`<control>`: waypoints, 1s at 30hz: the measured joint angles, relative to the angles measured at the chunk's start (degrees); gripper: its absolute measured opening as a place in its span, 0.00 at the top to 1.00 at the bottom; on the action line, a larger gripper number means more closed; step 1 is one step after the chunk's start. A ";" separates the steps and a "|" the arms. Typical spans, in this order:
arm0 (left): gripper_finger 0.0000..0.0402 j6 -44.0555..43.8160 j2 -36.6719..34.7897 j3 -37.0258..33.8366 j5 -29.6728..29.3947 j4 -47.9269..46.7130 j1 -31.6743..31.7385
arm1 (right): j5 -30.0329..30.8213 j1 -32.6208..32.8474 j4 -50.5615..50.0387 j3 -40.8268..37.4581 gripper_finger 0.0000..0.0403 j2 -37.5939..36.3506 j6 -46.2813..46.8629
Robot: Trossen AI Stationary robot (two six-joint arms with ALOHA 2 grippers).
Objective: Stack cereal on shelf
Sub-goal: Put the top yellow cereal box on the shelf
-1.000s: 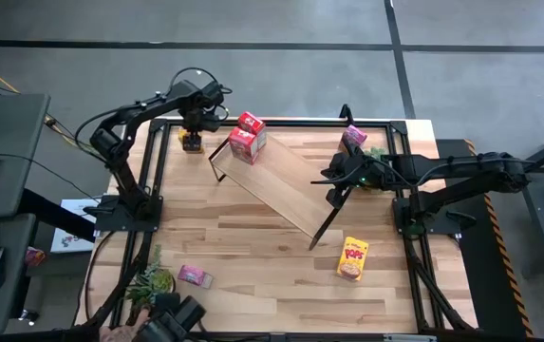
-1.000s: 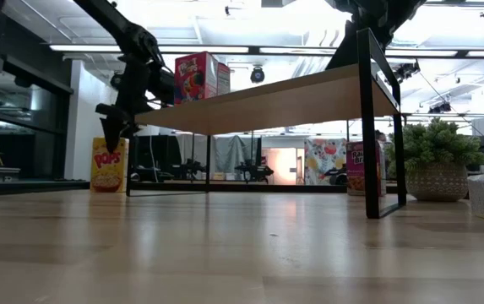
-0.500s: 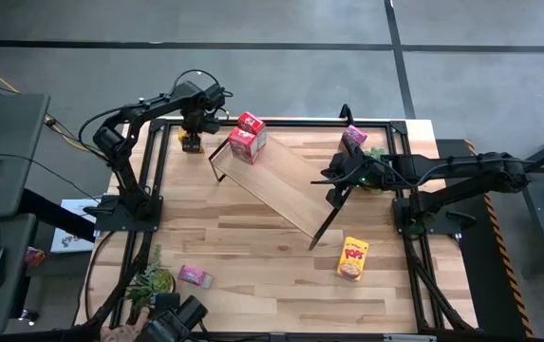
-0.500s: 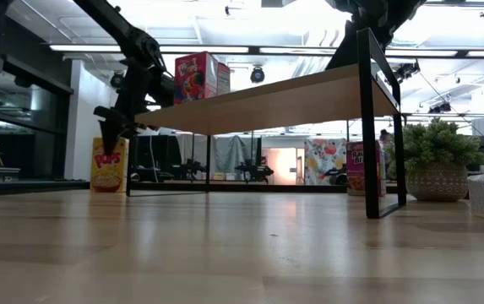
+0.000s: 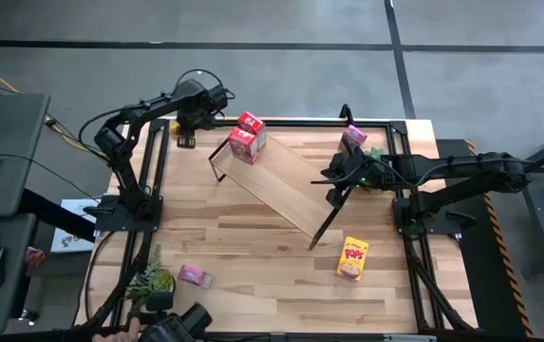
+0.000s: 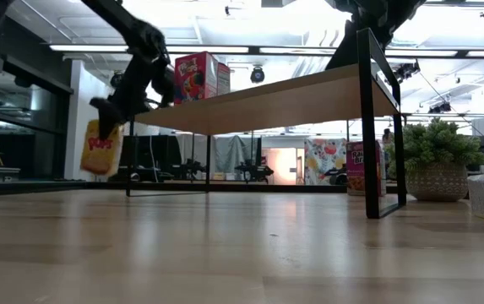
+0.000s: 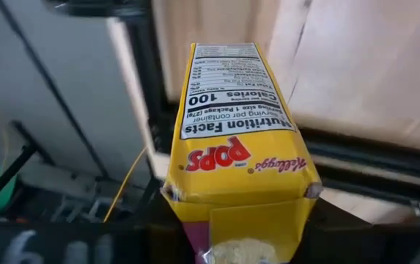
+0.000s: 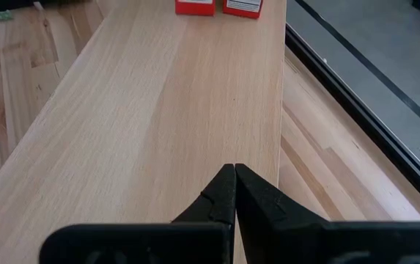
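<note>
The left gripper [image 7: 231, 242] is clamping a yellow cereal box [image 7: 235, 139] by one end and carrying it clear of the table's far corner [image 5: 178, 130] — lifted, I judge, to go up on the shelf [image 5: 286, 180]; the right gripper [image 8: 234, 192], fingers pressed together and holding nothing, is resting at the shelf's near end, likely steadying it; two red boxes [image 5: 246, 135] are sitting at the far end, another yellow box [image 5: 352, 258] and a pink one [image 5: 194, 276] are lying on the table — waiting.
</note>
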 joint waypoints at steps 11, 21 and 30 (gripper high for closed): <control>0.72 -14.42 -0.02 25.89 -16.67 -9.09 -9.09 | -0.01 0.00 0.17 0.00 1.00 -0.01 0.04; 0.72 -12.44 -0.14 50.34 -10.82 2.46 -19.79 | -0.01 0.00 0.99 0.00 1.00 -0.01 -0.03; 0.73 -15.55 -3.26 50.97 16.51 5.56 -35.79 | 3.08 0.02 5.51 0.09 1.00 -1.96 -3.02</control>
